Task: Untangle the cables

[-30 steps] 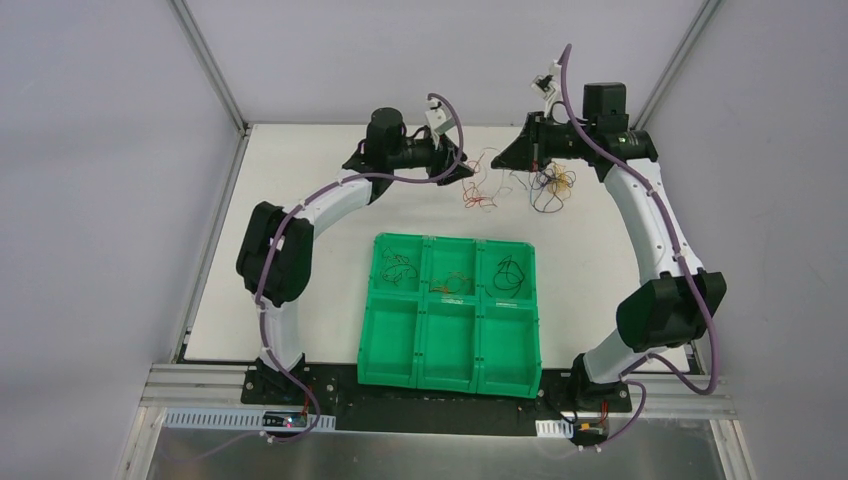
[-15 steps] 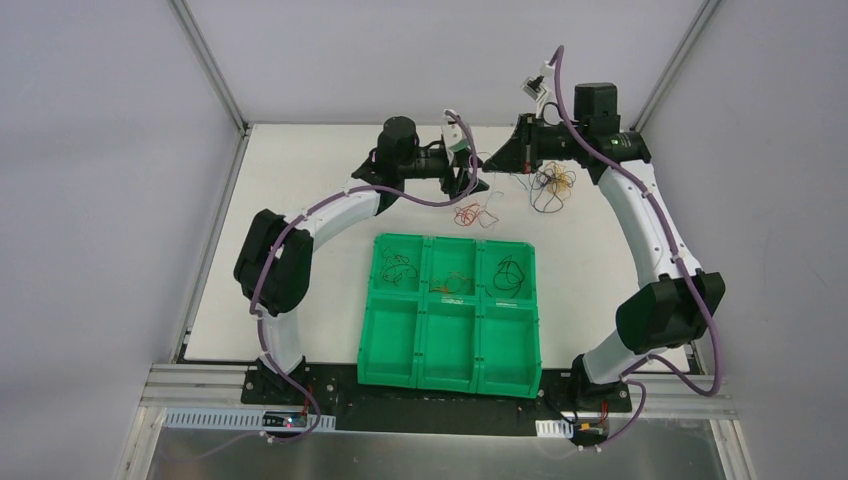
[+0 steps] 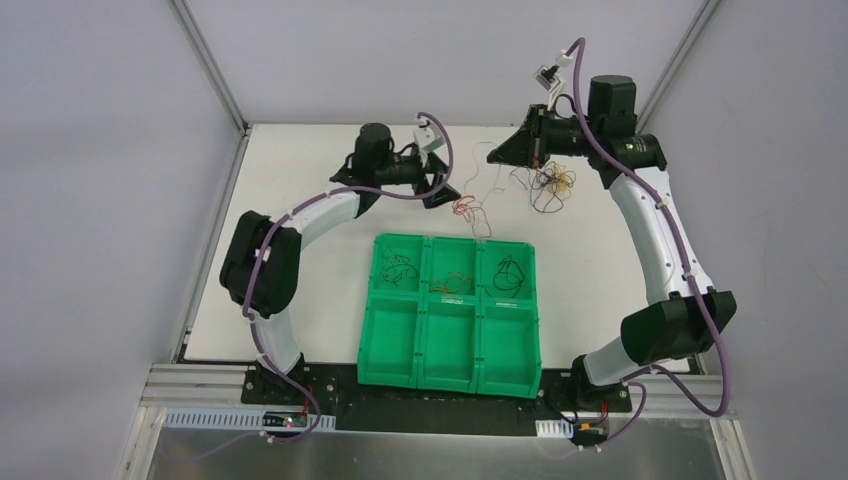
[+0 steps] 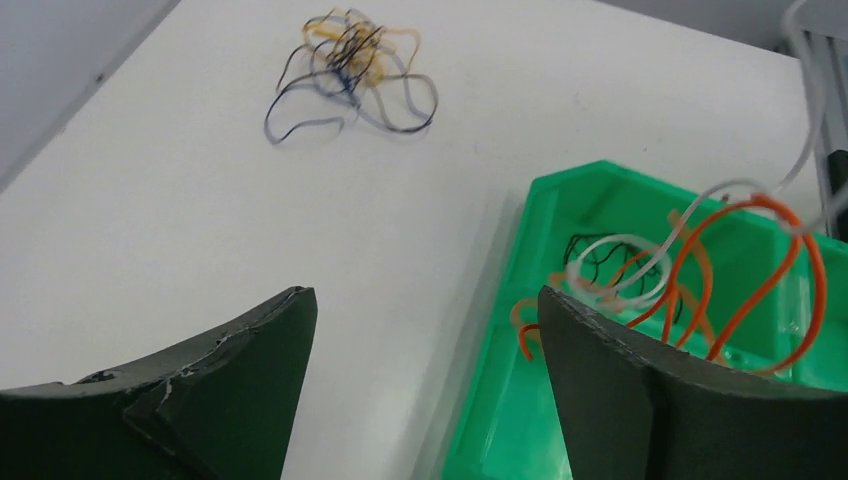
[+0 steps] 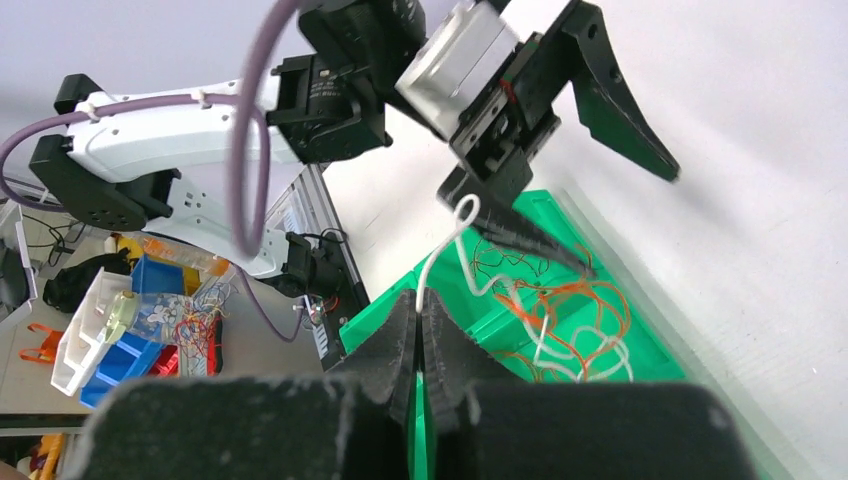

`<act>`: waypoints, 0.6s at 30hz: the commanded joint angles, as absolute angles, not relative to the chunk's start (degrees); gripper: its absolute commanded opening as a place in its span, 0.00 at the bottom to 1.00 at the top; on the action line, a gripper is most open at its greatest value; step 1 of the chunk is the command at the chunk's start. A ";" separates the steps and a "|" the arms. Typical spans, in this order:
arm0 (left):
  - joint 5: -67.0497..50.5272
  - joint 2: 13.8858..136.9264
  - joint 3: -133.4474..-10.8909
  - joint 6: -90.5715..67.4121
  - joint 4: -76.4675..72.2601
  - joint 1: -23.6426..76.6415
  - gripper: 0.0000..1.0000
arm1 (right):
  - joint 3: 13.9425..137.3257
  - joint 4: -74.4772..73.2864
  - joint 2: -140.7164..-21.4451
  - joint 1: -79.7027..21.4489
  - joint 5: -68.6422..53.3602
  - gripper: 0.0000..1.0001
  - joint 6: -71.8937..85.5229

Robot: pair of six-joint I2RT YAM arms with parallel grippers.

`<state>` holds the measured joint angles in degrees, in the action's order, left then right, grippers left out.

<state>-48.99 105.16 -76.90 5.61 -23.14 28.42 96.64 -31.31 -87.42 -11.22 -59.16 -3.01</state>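
Right wrist camera shows our right claw (image 5: 420, 305) clenched, its two fingers pressed together on a thin white wire (image 5: 441, 250). The wire rises from the pinch, curls over at its top and drops away into a loose bunch of orange and white loops (image 5: 565, 320).

From the left wrist we see our left claw (image 4: 422, 300) released, its fingers standing wide apart with nothing between them. The loops hang just past its right finger, in front of the green bin (image 3: 450, 345), and the white strand climbs out of them toward the upper right of that view. We cannot tell whether the loops rest on the table (image 3: 300, 220) or are lifted clear of it.

From above, the loops sit between the two claws, just beyond the bin's far edge. A black and yellow tangle (image 4: 345, 70) lies on the table near the right claw, apart from the loops. The three far compartments of the bin each hold a few sorted wires (image 3: 508, 272).
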 commanded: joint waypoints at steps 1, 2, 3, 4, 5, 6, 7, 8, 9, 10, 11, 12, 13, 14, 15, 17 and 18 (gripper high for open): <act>-49.37 98.23 -73.24 6.28 -21.12 23.15 0.85 | 98.95 -28.91 -84.64 -10.88 -59.97 0.00 -1.44; -48.55 97.22 -72.61 7.45 -20.43 22.81 0.85 | 98.66 -28.91 -84.62 -10.84 -60.04 0.00 -1.49; -47.94 96.39 -72.08 8.19 -19.94 22.51 0.86 | 98.44 -28.85 -84.61 -10.83 -60.23 0.00 -1.50; -47.84 95.39 -71.55 8.90 -19.14 22.01 0.87 | 98.38 -28.83 -84.59 -10.82 -60.39 0.00 -1.52; -48.43 95.08 -71.37 9.91 -17.81 21.59 0.87 | 98.36 -28.71 -84.62 -10.81 -60.53 0.00 -1.38; -49.87 94.24 -71.03 11.70 -16.10 21.20 0.87 | 98.45 -28.36 -84.57 -10.81 -60.59 0.00 -1.25; -51.95 93.54 -70.45 15.05 -13.44 21.11 0.86 | 98.55 -28.06 -84.65 -10.84 -60.58 0.00 -1.06; -53.86 92.77 -69.96 19.05 -10.06 21.10 0.86 | 98.61 -27.32 -84.77 -10.81 -60.64 0.00 -0.67; -55.42 91.95 -69.14 22.83 -7.57 21.09 0.87 | 98.69 -26.87 -84.86 -10.81 -60.78 0.00 -0.27; -56.12 91.33 -68.19 25.06 -6.34 21.17 0.87 | 98.73 -26.20 -85.11 -10.84 -60.90 0.00 -0.12; -56.39 90.95 -67.63 26.28 -5.86 21.25 0.87 | 98.85 -25.52 -85.33 -10.81 -61.07 0.00 1.46; -56.36 90.90 -67.36 26.99 -5.59 21.41 0.87 | 98.99 -24.90 -85.52 -10.87 -61.15 0.00 2.14; -56.34 91.08 -67.49 27.35 -5.53 21.64 0.87 | 99.12 -24.35 -85.70 -10.89 -61.23 0.00 2.64; -56.34 91.42 -67.99 27.56 -5.51 21.89 0.87 | 99.20 -23.85 -85.96 -10.99 -61.26 0.00 3.12; -56.36 91.87 -68.61 27.75 -5.59 22.34 0.87 | 99.35 -23.42 -86.10 -10.99 -61.33 0.00 3.65; -56.40 92.62 -69.74 28.33 -5.75 23.43 0.87 | 99.68 -22.93 -86.40 -11.07 -61.43 0.00 4.33; -56.50 92.92 -70.02 28.92 -5.94 23.99 0.87 | 99.88 -22.94 -86.46 -11.10 -61.56 0.00 4.49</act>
<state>-53.52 92.60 -68.42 23.57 -6.76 21.91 96.92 -26.79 -86.89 -11.07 -59.42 1.76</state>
